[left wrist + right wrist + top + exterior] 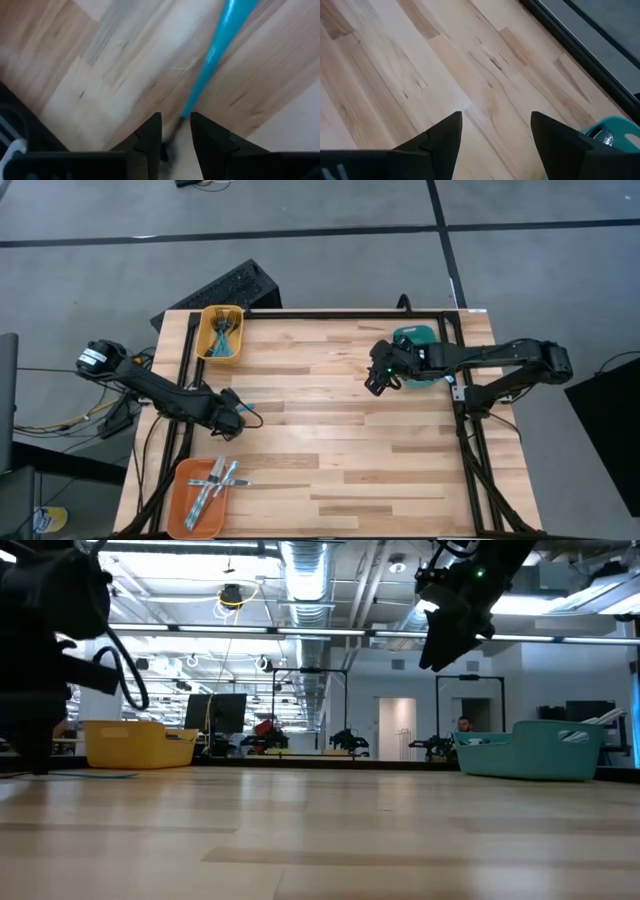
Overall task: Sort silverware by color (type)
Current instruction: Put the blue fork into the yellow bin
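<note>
My left gripper (238, 418) is low over the table's left side, closing on one piece of silverware (215, 55) with a light-blue handle; its head is hidden. More silverware lies in the yellow tray (204, 330) at the far left corner and in the orange tray (180, 500) at the near left edge. My right gripper (378, 383) hangs open and empty above the table (495, 125), just left of the teal tray (415, 340). The low view shows it raised well clear (445, 650). My left gripper has the piece's dark neck, just past the light-blue handle's near end (186, 111), between the two still-parted fingertips (152, 131). The handle runs straight out away from the fingers, along them, close over the wood. Whether its far end rests on the table, I cannot tell.
The three trays sit at the table's edges: yellow (135, 743) far left, teal (535, 750) far right with a shiny piece inside (602, 136), and orange near left. A black frame (455, 430) borders the table. Bare wood (350, 450) spans the middle.
</note>
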### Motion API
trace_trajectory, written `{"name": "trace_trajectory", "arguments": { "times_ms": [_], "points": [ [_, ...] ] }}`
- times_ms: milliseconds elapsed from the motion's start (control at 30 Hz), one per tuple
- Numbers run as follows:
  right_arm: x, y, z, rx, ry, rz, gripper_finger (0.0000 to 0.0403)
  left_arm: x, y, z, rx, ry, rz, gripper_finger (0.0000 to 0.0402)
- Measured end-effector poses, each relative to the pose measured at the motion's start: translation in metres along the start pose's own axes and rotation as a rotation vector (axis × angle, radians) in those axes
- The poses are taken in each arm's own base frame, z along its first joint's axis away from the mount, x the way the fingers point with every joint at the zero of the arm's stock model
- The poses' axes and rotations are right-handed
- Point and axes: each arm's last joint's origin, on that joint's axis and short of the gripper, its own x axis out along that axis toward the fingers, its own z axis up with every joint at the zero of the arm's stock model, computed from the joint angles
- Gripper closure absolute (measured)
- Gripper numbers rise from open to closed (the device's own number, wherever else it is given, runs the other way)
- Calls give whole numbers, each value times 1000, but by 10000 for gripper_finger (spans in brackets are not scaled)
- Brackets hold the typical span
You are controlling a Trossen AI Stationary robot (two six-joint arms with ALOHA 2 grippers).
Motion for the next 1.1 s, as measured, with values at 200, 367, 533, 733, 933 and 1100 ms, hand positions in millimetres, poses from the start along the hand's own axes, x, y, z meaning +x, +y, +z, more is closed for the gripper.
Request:
{"name": "trace_trajectory", "arguments": {
  "times_ms": [200,367,533,733,933,1100],
  "points": [
    [0,1,0,-2,0,2,143,10,-10,1,124,47,37,331],
    [-2,3,-1,-13,0,9,143,13,-13,4,167,55,32,377],
    [-6,7,-9,-50,43,9,143,7,-16,10,166,20,-12,398],
    [-22,9,-30,-15,92,25,143,-2,-19,27,127,-134,-101,401],
    [-12,33,-41,78,-71,300,143,-18,-41,62,271,-485,-348,401],
    [8,61,-44,104,-193,520,143,-40,-57,80,404,-770,-548,401]
  ]
}}
